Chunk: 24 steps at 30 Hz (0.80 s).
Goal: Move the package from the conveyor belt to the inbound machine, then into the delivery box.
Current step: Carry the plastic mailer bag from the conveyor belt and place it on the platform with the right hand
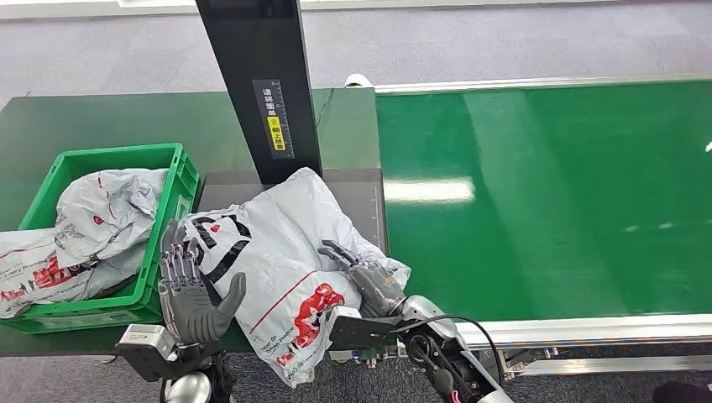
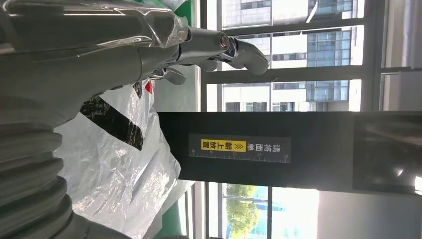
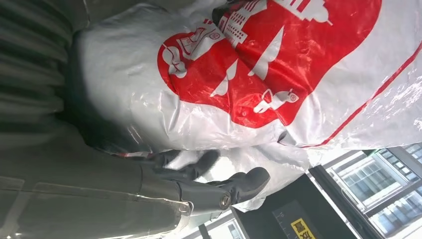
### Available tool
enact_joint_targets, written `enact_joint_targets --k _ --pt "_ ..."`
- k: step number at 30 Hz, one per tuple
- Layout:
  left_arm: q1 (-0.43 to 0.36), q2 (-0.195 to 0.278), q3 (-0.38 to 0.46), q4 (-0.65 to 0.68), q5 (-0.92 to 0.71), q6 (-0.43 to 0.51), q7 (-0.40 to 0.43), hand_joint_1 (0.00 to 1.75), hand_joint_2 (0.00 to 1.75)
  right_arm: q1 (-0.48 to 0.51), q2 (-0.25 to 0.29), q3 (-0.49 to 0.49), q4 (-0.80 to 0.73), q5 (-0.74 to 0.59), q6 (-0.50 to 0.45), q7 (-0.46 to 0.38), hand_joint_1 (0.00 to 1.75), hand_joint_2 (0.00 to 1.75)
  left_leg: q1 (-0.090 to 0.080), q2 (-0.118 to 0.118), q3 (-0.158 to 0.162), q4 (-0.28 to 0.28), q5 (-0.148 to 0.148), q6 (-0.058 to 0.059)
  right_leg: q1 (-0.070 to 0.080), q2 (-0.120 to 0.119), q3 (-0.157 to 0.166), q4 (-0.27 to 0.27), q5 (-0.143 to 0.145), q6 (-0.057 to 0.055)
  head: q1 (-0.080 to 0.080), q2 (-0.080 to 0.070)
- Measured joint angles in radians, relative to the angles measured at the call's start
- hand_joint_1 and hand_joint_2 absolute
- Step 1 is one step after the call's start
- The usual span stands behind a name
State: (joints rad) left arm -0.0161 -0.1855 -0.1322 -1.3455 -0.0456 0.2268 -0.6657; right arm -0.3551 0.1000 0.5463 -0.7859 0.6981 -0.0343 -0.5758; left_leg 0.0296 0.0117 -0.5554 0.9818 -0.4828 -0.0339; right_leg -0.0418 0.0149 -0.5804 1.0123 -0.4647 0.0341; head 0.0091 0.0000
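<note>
package (image 1: 285, 252) is off the belt, on the inbound machine (image 1: 369, 197); both hands' fingers (image 1: 180, 260) spread, only the right hand's flat against it, gripping nothing; green box (image 1: 172, 180) left.

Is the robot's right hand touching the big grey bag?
Touching. In the head view the right hand lies against the grey bag; the right wrist view shows its fingers pressed to the plastic.

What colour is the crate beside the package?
Green; the crate shows best in the head view.
</note>
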Motion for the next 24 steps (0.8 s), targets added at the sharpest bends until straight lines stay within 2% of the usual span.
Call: enact_joint_targets --k 4,9,15,21,24 --pt "0.003 0.004 -0.009 0.000 -0.037 -0.027 0.006 0.00 1.75 0.010 0.000 -0.022 0.001 -0.092 0.036 -0.035 0.00 1.75 0.000 0.000 0.000 0.000 0.000 0.000 0.000 0.000 0.000 0.000 0.000 0.000 0.000 0.000" --pt "0.002 0.013 -0.028 0.013 -0.068 -0.109 0.038 0.00 1.75 0.040 -0.004 -0.066 -0.007 -0.178 0.095 -0.065 0.00 1.75 0.000 0.000 0.000 0.000 0.000 0.000 0.000 0.000 0.000 0.000 0.000 0.000 0.000 0.000" --pt "-0.022 0.031 -0.075 0.082 -0.265 -0.168 0.130 0.00 1.75 0.070 -0.009 -0.095 -0.040 -0.257 0.215 -0.111 0.00 1.75 0.000 0.001 0.000 0.000 0.000 0.000 0.000 0.000 -0.001 0.000 0.000 0.000 0.000 0.000" --pt "-0.080 0.046 -0.147 0.212 -0.521 -0.141 0.209 0.00 1.75 0.098 -0.020 -0.103 -0.139 -0.525 0.521 -0.123 0.00 1.75 0.000 0.000 0.000 0.000 0.000 0.000 0.000 0.000 0.000 0.000 0.000 0.000 0.000 0.000" --pt "-0.102 0.051 -0.184 0.264 -0.618 -0.111 0.237 0.00 1.75 0.113 -0.030 -0.111 -0.193 -0.608 0.612 -0.123 0.00 1.75 0.000 0.000 0.000 0.000 0.000 0.000 0.000 0.000 0.000 0.000 0.000 0.000 0.000 0.000"
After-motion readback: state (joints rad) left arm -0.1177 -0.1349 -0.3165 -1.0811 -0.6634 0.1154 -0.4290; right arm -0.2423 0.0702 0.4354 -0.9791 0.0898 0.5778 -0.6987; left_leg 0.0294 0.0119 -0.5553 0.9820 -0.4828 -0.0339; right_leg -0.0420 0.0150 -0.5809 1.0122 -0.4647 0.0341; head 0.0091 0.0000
